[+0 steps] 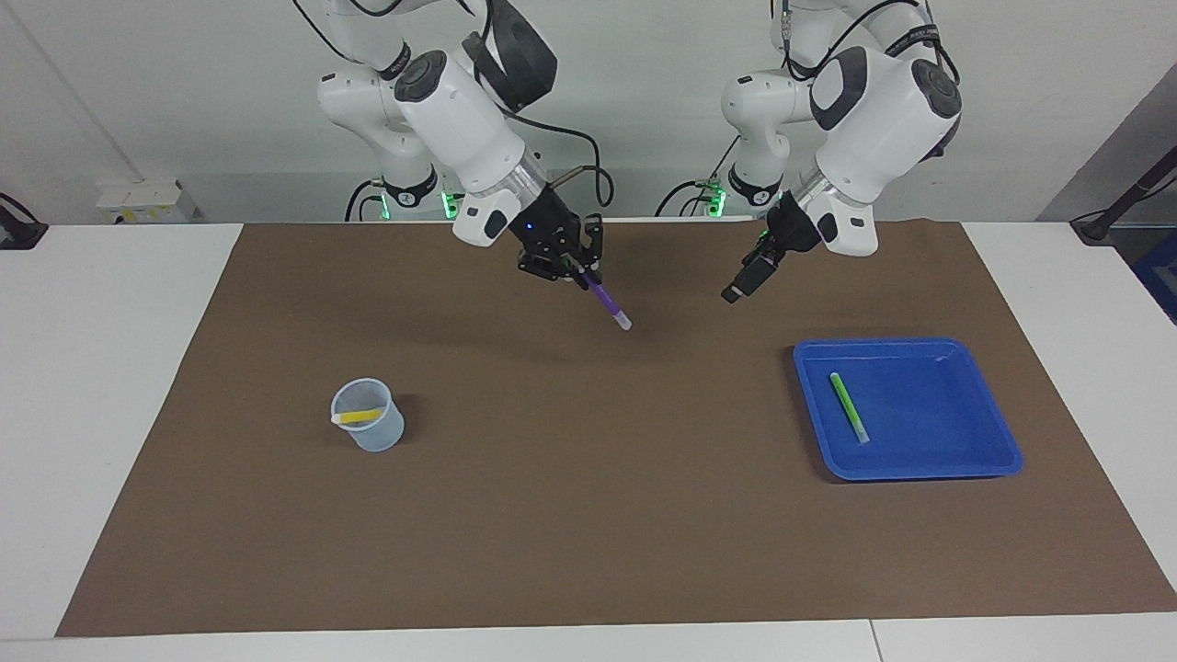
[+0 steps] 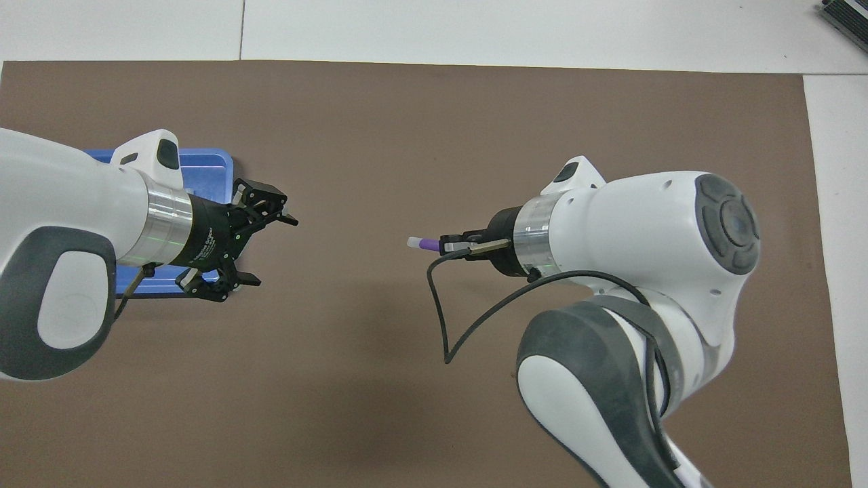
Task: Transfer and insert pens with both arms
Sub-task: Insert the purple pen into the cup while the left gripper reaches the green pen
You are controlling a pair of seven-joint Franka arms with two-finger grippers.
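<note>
A: Purple pen (image 1: 607, 302) is up in the air, pinched in the right hand (image 1: 581, 274), pale cap pointing down and toward the left arm's end, over the bare brown mat (image 1: 588, 515).

B: And from overhead that pen (image 2: 426, 242) is just a stub poking out past the right hand's fingers.

A: Left hand (image 2: 268, 249), though, reads best from overhead: fingers spread wide, nothing between them, hanging over the mat just beside the blue tray (image 2: 203, 159). The facing view shows it (image 1: 736, 290) edge-on, so the spread doesn't read.

B: The two hands are well apart, an open stretch of mat between them.

A: Facing view gives the rest. Light green pen (image 1: 849, 406) lies flat in the blue tray (image 1: 975, 441), toward the left arm's end of the desk (image 1: 110, 368).

B: Yellow pen (image 1: 360, 416) sits tilted in the clear cup (image 1: 370, 434), toward the right arm's end. Overhead, the right arm covers that cup entirely, and the left arm hides most of the tray, green pen included.
</note>
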